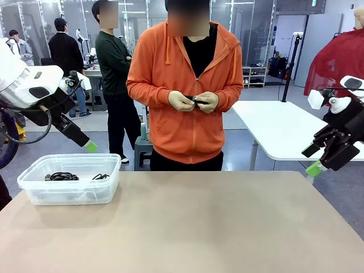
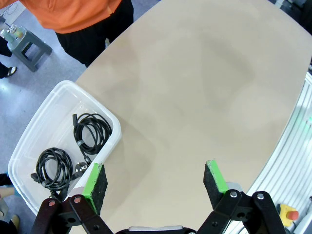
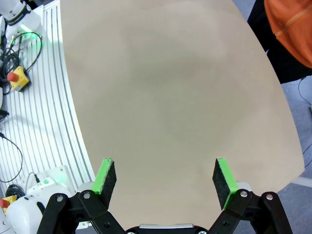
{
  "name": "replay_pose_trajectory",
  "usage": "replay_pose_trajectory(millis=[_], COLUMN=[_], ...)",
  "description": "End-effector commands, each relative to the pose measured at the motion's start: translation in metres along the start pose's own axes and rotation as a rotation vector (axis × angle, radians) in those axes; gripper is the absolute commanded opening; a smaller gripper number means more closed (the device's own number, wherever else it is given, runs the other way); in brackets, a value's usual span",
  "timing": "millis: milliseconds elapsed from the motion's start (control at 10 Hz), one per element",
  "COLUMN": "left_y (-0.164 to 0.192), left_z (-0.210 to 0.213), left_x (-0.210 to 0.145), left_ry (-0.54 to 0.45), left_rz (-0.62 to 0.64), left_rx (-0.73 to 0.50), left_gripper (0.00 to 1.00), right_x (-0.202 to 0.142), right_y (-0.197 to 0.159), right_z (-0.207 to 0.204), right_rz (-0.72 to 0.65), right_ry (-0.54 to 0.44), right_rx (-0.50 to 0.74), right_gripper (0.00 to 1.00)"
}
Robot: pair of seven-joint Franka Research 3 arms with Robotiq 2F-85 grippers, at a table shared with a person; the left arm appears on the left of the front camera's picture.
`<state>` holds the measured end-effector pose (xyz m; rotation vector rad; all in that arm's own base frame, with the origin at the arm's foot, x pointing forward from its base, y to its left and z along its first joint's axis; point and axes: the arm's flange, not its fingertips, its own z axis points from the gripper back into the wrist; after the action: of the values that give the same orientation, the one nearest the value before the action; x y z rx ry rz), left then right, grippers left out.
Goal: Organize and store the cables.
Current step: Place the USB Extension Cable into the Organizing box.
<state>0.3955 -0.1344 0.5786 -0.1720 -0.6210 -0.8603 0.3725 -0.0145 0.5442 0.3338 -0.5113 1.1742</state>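
Two coiled black cables point(image 2: 90, 130) point(image 2: 53, 165) lie in a clear plastic bin point(image 1: 34, 183) at the table's left; the bin's cables point(image 1: 62, 176) also show from the front. A person in an orange hoodie holds another small black cable point(image 1: 196, 100) in both hands at the far side. My left gripper point(image 2: 153, 183) hangs open above the table beside the bin, with its green fingertip point(image 1: 90, 147) over the bin's far rim in the front view. My right gripper point(image 3: 165, 180) is open over the bare table at the right, holding nothing, and it shows as right gripper point(image 1: 312, 160) beyond the table's right edge.
The beige table point(image 1: 199, 222) spreads wide between both arms. A white table point(image 1: 278, 128) stands behind at the right. Other people stand far back left. Beside the table runs a ribbed white base with a red stop button point(image 3: 17, 78).
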Motion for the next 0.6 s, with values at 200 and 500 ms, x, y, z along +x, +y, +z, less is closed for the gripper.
replay_pose_trajectory(millis=[200,500], left_y=[-0.0002,-0.0002], left_z=[-0.0007,-0.0007], left_x=[0.0004,0.0004], left_ry=[0.007,0.007], left_rz=[0.002,0.002], left_rx=[0.010,0.010], left_gripper=[1.00,1.00], right_x=[0.0023,0.0023], right_y=[-0.0018,-0.0018], right_z=[-0.0006,-0.0006], right_rz=[-0.006,-0.006], right_ry=[-0.004,-0.004], right_rx=[-0.006,-0.006], right_gripper=[1.00,1.00])
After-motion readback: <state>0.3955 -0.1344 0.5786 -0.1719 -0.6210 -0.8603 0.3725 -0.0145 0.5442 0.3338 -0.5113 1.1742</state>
